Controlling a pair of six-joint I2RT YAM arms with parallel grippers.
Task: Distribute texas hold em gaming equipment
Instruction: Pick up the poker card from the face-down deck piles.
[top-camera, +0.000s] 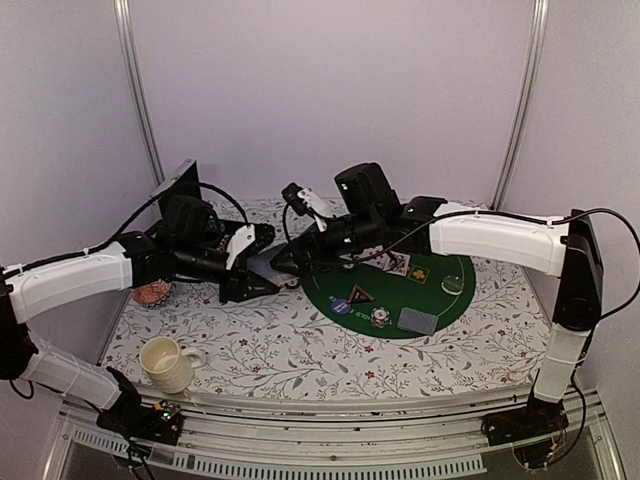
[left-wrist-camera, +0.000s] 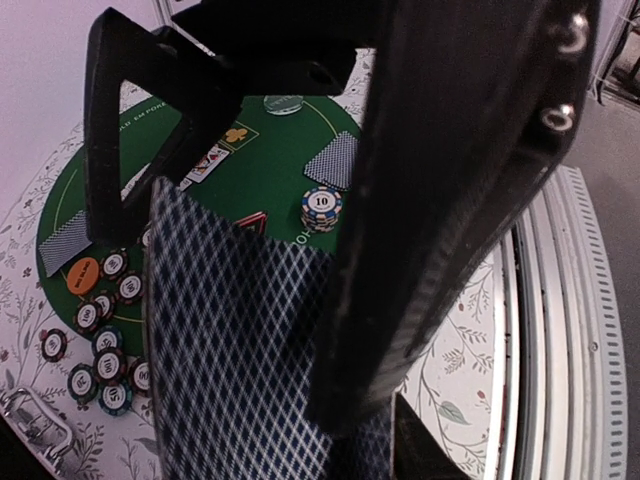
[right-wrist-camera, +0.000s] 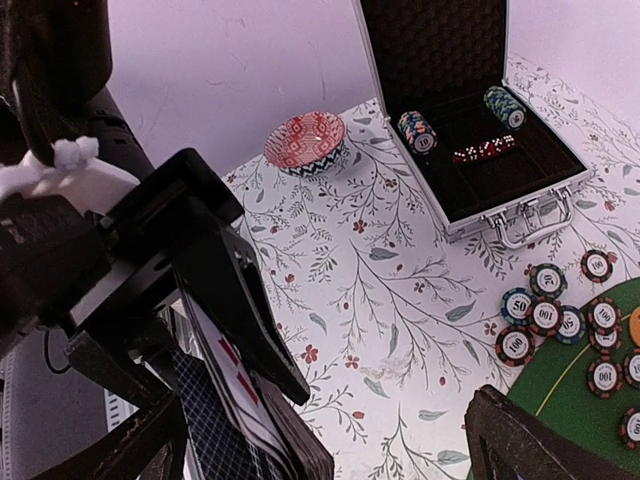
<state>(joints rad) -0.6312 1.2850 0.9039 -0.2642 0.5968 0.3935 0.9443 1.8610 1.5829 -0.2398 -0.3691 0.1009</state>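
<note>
1. Deck of grey-blue-backed playing cards (left-wrist-camera: 230, 340) is standing on edge between the fingers of the left gripper (top-camera: 258, 262), which is clamping it at a narrow spread.
2. Right gripper (top-camera: 290, 262) is facing the held deck with its jaws spread wide and the deck's end between them; whether it is touching the deck cannot be told.
3. Both grippers are hovering over the floral tablecloth (top-camera: 300, 350), at the left edge of the green felt mat (top-camera: 400, 292).
4. Mat is carrying:
   - a chip stack (left-wrist-camera: 321, 208)
   - a black triangular marker (top-camera: 360, 293)
   - a blue button (top-camera: 342, 306)
   - an orange button (left-wrist-camera: 82, 275)
   - a face-down pile (top-camera: 418, 320)
   - face-up cards (top-camera: 395, 265)
5. Loose poker chips (right-wrist-camera: 560, 320) are lying across the mat's left rim and onto the cloth, near the open aluminium case (right-wrist-camera: 430, 40).
6. Case is holding two boxed chip stacks (right-wrist-camera: 417, 130) and red dice (right-wrist-camera: 483, 150).
7. Pink patterned dish (right-wrist-camera: 305, 142) is sitting left of the case, and the cream mug (top-camera: 165, 362) is standing near the front left.
</note>
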